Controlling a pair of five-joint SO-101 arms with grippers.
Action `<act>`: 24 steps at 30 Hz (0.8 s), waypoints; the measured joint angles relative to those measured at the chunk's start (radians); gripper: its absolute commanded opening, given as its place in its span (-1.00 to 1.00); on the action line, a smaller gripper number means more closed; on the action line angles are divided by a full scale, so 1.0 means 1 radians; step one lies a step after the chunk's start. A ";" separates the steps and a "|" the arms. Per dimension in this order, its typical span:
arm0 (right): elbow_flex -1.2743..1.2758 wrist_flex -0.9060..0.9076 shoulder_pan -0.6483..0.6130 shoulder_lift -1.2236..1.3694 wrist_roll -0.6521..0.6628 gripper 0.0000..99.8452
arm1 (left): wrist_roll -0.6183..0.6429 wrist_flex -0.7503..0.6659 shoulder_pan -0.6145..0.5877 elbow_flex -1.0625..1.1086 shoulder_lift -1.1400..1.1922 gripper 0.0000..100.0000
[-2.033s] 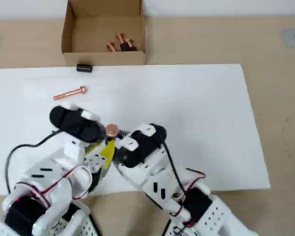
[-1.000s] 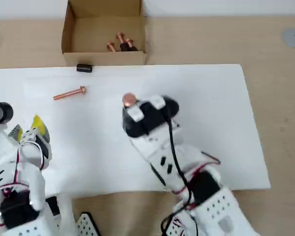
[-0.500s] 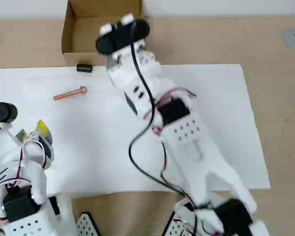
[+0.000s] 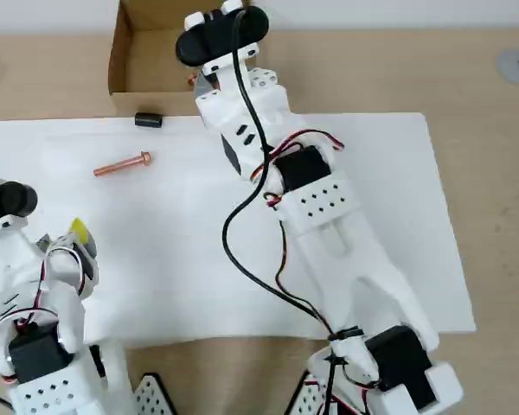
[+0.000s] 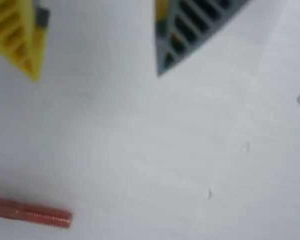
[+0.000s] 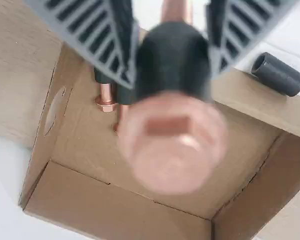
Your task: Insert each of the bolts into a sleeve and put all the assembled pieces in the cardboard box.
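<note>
Bolt in black sleeve (image 6: 172, 135): clamped between the fingers of the right gripper (image 6: 172, 70), copper head toward the wrist camera, held above the open cardboard box (image 6: 90, 200). Assembled pieces (image 6: 107, 97): on the box floor, beneath the gripper. Spare sleeve (image 6: 278, 74): on its side, just outside the box wall. Loose bolt (image 4: 122, 164): flat on the white sheet (image 4: 372, 173), well apart from the right gripper, near the left gripper (image 5: 96, 74). Left jaws spread wide, nothing held.
</note>
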 measured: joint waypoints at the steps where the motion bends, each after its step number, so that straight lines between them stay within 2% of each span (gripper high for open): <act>1: 0.000 0.000 0.000 0.000 0.012 -0.98 | 0.000 0.000 0.000 0.000 0.000 -0.67; 14: -0.046 -0.026 0.009 0.069 0.064 -0.98 | -0.018 0.000 0.000 0.021 0.000 -0.67; 24: -0.462 -0.058 0.087 0.489 0.064 -0.98 | -0.018 0.000 0.000 0.041 0.000 -0.67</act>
